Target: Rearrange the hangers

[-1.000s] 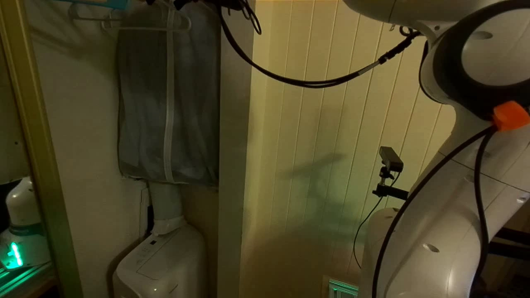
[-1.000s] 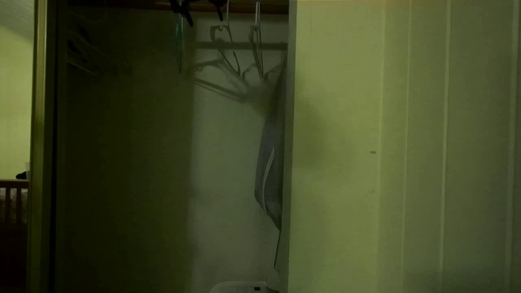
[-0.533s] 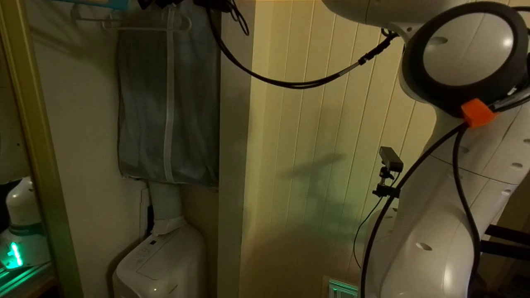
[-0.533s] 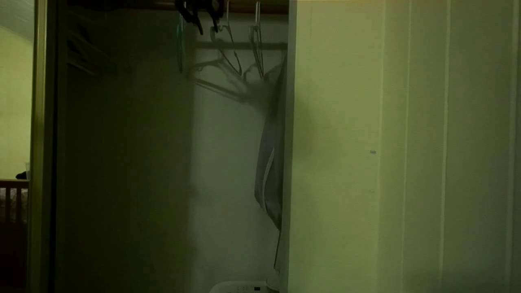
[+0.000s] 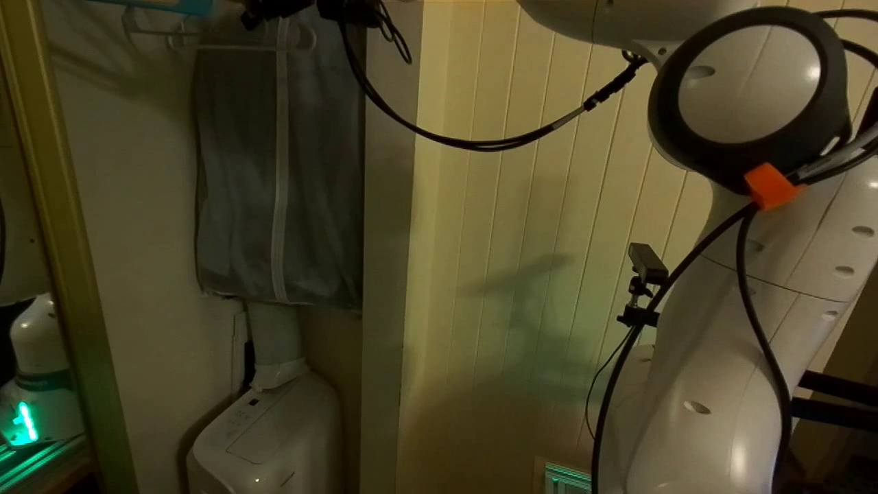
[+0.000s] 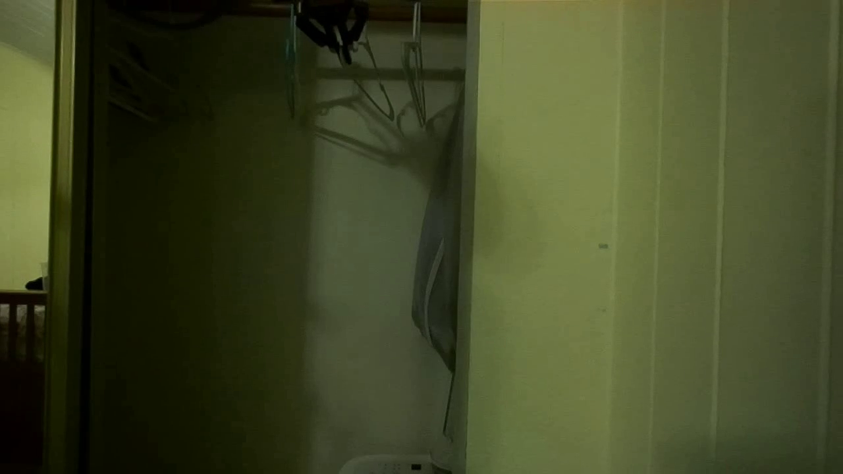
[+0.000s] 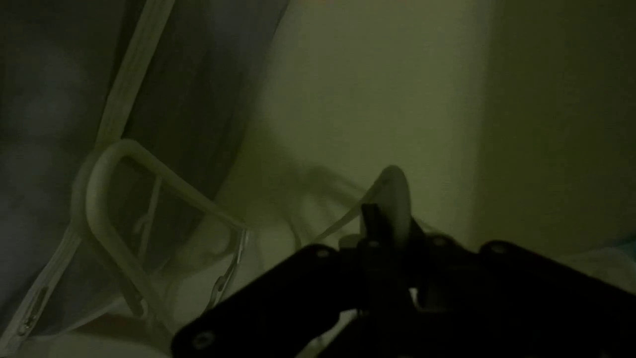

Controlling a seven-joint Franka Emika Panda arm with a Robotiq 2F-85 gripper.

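Note:
Pale hangers hang from a rod at the top of the closet. In the wrist view my gripper (image 7: pixel 391 219) has its dark fingers closed around one pale hanger (image 7: pixel 399 191), whose end rises between them. Two more hangers (image 7: pixel 112 219) hang close together at the left of that view. In an exterior view the gripper (image 6: pixel 345 55) covers the upper part of the middle hanger (image 6: pixel 380 89). The pair (image 6: pixel 413 79) hangs to its right, and a teal hanger (image 6: pixel 290 72) to its left. In an exterior view the gripper is mostly cut off by the top edge.
A grey garment bag (image 5: pixel 240 171) hangs beside the hangers, against the closet's side wall (image 5: pixel 384 240). Below it stands a white portable appliance (image 5: pixel 274 432) with a hose. Black cables (image 5: pixel 494 144) loop from the arm. The wooden rod (image 6: pixel 441 12) runs along the top.
My gripper has come down and across to the middle hanger, and its fingers have gone from wide apart to closed. That hanger has shifted slightly. The arm's elbow has swung toward the closet.

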